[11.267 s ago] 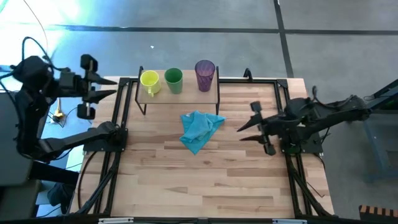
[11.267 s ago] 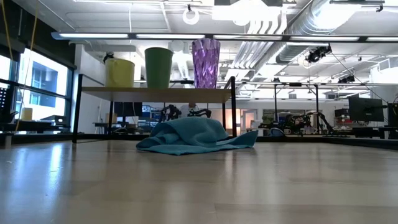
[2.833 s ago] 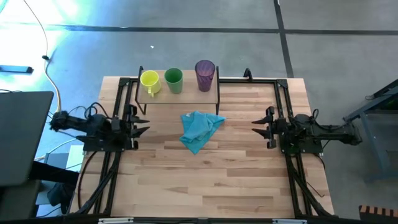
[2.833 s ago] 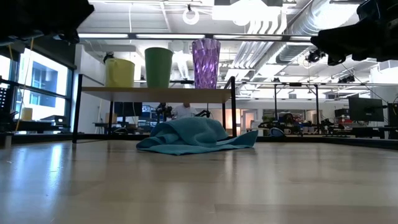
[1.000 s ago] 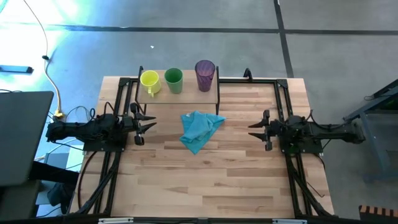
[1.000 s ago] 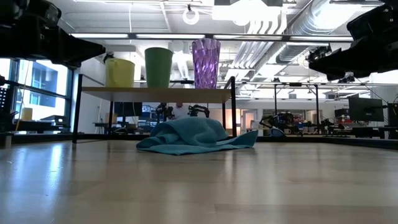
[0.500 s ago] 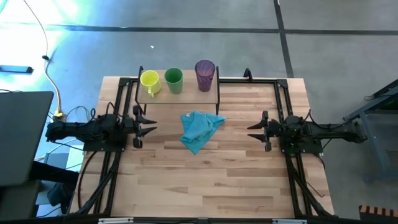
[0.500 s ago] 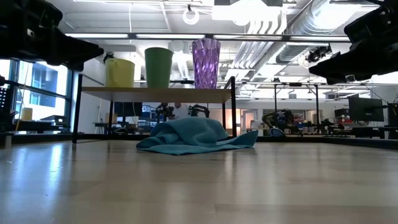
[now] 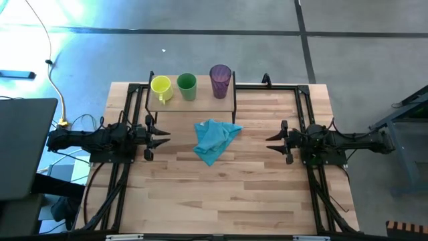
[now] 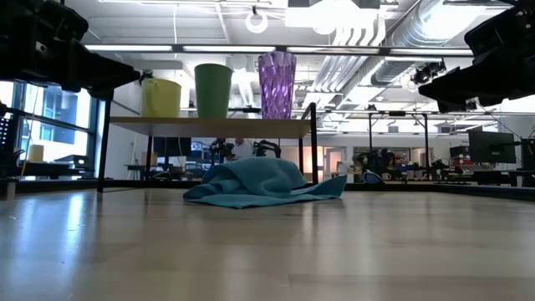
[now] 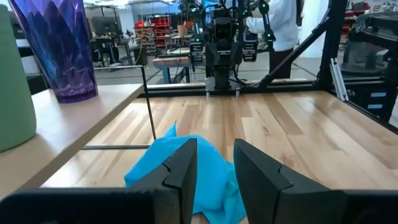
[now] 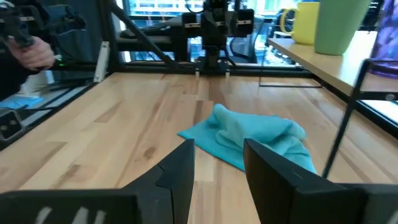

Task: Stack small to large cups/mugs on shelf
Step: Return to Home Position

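The shelf (image 9: 204, 100) stood by the back edge of the table (image 9: 227, 194), closer to the back left corner. Three cups stood upright in a row on it. The yellow mug (image 9: 160, 86) was at the left end of the shelf. The green cup (image 9: 186, 84) was next to it, near the middle. The purple tumbler (image 9: 220, 77) was at the right end, a bit apart from the green cup. It was the tallest of the three.

A blue cloth (image 9: 214, 138) lay crumpled on the table just in front of the shelf, near the legs at its right end.

The left gripper (image 9: 164, 138) hung over the table near the left edge and pointed at the cloth. Its two fingers were spread apart with nothing between them. The right gripper (image 9: 269, 142) hung over the table near the right edge and pointed back the other way. Its fingers were spread apart too and held nothing. The cloth lay between the two grippers, apart from both.

In the left wrist view, a person in a white top (image 11: 280, 25) stood in the room past the right edge of the table.
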Controlling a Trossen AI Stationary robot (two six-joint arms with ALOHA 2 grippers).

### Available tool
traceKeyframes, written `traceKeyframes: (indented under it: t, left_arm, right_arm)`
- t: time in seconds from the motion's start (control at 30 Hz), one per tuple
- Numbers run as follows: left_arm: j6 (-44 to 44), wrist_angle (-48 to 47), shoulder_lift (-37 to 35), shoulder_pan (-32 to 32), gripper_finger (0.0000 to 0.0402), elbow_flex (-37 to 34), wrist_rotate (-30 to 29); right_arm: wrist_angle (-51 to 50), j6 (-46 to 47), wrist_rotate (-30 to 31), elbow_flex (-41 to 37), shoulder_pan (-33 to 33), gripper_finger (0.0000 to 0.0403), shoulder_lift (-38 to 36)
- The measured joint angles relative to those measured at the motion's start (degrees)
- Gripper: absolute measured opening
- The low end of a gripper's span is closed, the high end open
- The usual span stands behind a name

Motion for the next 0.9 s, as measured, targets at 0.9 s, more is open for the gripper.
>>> traceKeyframes:
  t: [0.9]
  left_arm:
    - [0.0, -2.6, -3.9, 0.0, 0.0095, 1.2, -4.1]
  right_arm:
    - [-9.6, -2.6, -5.8, 3.8, 0.0, 0.0128, -7.3]
